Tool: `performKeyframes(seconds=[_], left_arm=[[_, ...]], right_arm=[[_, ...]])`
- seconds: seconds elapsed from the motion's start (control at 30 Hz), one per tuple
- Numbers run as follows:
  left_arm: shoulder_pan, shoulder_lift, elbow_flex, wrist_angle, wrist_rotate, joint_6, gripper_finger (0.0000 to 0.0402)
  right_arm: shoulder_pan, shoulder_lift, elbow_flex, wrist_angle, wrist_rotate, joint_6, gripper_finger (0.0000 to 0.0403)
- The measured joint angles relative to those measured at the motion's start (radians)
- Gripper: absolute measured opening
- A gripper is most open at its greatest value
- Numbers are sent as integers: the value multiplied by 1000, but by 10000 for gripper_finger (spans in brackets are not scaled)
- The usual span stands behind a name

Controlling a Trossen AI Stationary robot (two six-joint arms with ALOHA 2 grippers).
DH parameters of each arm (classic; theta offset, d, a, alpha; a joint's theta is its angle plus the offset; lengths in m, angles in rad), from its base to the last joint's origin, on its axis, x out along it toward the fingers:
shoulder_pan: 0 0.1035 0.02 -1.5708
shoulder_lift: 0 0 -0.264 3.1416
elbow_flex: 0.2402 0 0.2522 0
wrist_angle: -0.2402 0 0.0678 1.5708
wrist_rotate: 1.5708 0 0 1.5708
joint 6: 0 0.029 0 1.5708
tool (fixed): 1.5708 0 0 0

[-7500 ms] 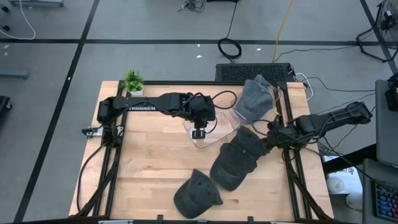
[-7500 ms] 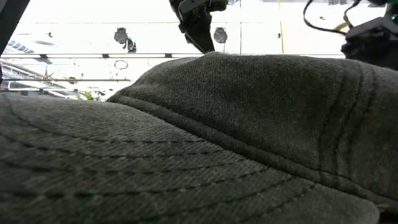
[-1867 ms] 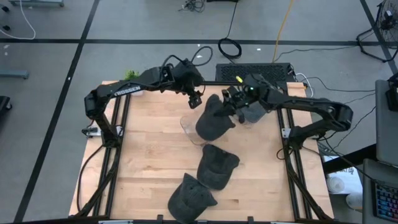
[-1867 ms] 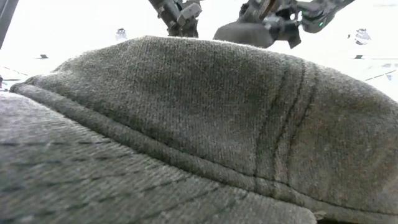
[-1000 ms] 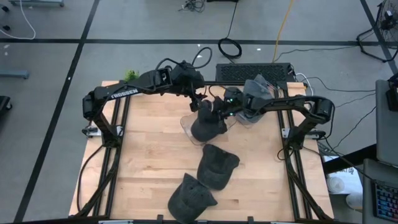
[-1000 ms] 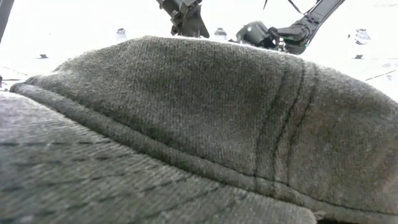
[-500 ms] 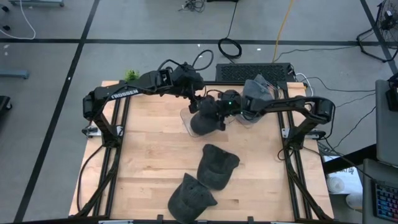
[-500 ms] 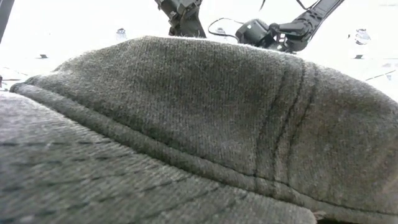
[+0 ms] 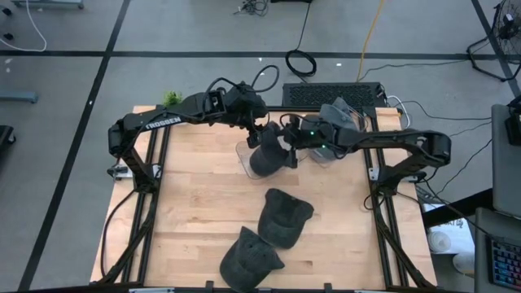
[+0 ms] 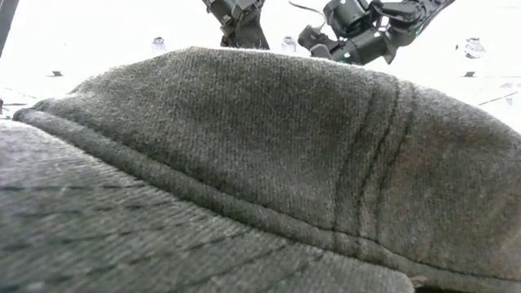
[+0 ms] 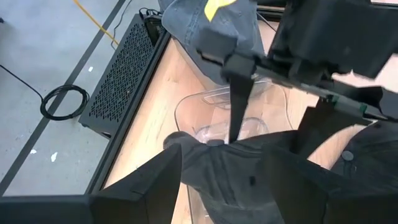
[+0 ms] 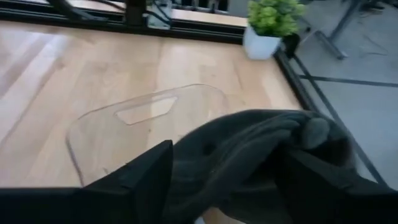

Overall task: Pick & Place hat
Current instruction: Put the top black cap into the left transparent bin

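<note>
Left tool [image 9: 259, 134] open; right tool [image 9: 291, 140] apparently open, both near mid-table

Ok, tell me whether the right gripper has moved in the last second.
Yes. In the high view the right gripper has drawn back toward the table's right side, away from the dark hat now in the clear tray.

A dark grey fabric cap [image 10: 244, 179] sits right against the low camera and fills nearly the whole low view, hiding the table and everything on it; only the arms' upper parts clear its crown. In the high view another dark grey cap [image 9: 264, 153] covers most of the clear plastic tray [image 9: 242, 155] beneath it, and the left arm's gripper [image 9: 259, 132] is in view there. The small green potted plant [image 9: 172, 98] is half hidden behind that arm
</note>
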Motion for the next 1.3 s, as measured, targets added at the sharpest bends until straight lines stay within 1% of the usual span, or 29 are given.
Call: performKeyframes(seconds=[0.13, 0.3, 0.47, 0.63, 0.7, 0.77, 0.8, 0.83, 0.9, 0.97, 1.0, 1.07, 1.13, 1.27, 1.3], left_arm=[[0, 0, 0, 0, 0, 0, 232], [0, 0, 0, 0, -1, -3, 232], [0, 0, 0, 0, -1, -7, 232], [0, 0, 0, 1, -2, -7, 232], [0, 0, 0, 0, -3, -7, 232], [0, 0, 0, 0, -3, -7, 232], [0, 0, 0, 0, -3, -7, 232], [0, 0, 0, 0, -3, -7, 232], [0, 0, 0, -1, -3, -7, 232], [0, 0, 0, 0, -3, -7, 232], [0, 0, 0, 0, -2, -7, 232], [0, 0, 0, 3, -3, -7, 232], [0, 0, 0, 3, -2, -7, 232], [0, 0, 0, 6, -2, -18, 232], [0, 0, 0, 4, -2, -29, 232]], right_arm=[[0, -31, 0, -35, 19, 1, 267], [-3, -34, 0, -95, 34, 1, 264], [-6, -37, 0, -139, 133, -7, 266], [-5, -102, 0, -169, 277, -25, 266], [1, -138, 0, -181, 313, -14, 264], [7, -176, 0, -212, 303, 41, 260], [12, -194, 0, -233, 276, 82, 258], [16, -202, 0, -244, 234, 117, 255], [26, -211, -9, -262, 116, 175, 245], [48, -209, -32, -274, 26, 213, 227], [65, -201, -42, -273, 15, 225, 213], [98, -179, -56, -271, 38, 233, 178], [120, -160, -69, -281, 56, 233, 131], [130, -109, -69, -275, 75, 212, 27], [129, -96, -69, -278, 85, 210, 14]])
